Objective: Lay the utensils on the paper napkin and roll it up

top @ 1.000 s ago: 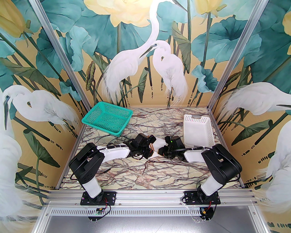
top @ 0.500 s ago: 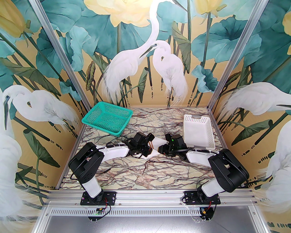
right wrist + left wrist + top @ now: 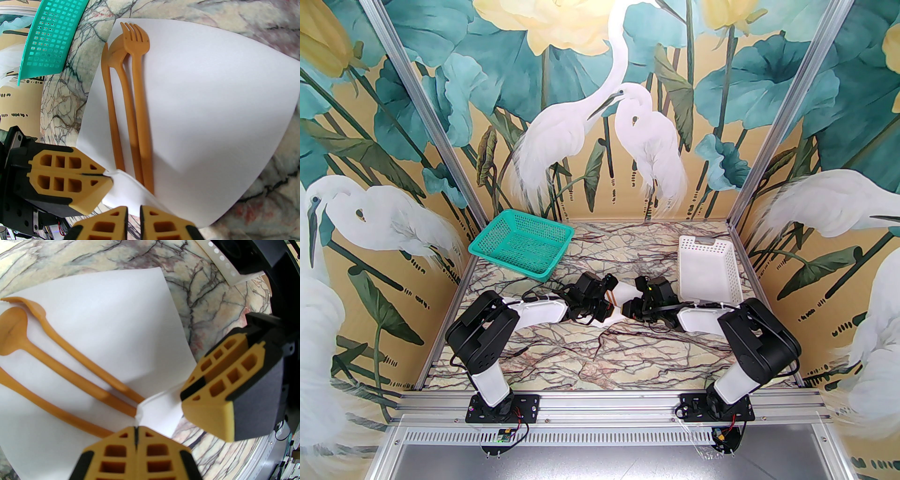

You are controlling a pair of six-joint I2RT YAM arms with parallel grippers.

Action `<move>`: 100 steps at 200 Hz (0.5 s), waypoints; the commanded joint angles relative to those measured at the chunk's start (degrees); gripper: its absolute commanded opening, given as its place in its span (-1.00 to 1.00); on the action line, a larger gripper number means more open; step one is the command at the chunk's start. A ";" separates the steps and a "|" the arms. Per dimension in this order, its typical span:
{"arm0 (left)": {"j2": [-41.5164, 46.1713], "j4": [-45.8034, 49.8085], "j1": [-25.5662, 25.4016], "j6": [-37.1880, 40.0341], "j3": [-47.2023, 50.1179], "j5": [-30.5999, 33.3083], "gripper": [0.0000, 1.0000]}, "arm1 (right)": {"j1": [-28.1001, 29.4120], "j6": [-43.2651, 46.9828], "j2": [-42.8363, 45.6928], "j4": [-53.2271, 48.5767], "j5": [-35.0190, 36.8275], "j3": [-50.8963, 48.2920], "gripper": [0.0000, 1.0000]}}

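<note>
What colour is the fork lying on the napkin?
The fork is orange-brown; the right wrist view shows it best.

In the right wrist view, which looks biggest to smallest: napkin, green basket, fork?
The napkin, clearly largest.
Next green basket, then fork, but unsure: the basket lies farther off and is cut by the frame.

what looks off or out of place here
Nothing is spilled or broken. The three utensils lie side by side on the napkin, close to one edge, their heads bunched together. The napkin's corner by the handles is lifted and creased, pinched in the shut jaws of the left gripper.
</note>
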State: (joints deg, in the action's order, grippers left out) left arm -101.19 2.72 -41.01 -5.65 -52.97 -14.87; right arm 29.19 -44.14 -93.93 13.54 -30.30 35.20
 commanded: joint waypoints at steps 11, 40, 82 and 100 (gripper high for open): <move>-1.57 -0.35 0.57 -1.05 0.12 1.99 -1.00 | 0.29 0.28 -2.05 0.95 -0.13 1.54 -0.63; -2.20 -0.26 0.66 -1.23 0.07 1.95 -1.00 | 0.32 0.20 -3.99 1.23 -0.17 1.93 -0.64; -2.78 -0.41 0.67 -1.41 0.25 2.20 -1.00 | 0.26 0.62 -5.07 -1.55 1.11 2.47 -0.65; -2.65 -0.60 0.67 -1.44 0.66 2.56 -1.00 | 0.29 0.85 -5.55 -3.18 1.55 2.50 -0.67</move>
State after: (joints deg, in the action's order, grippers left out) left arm -103.07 2.50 -40.82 -6.48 -52.97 -13.96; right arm 29.19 -44.12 -98.17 13.26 -30.02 36.53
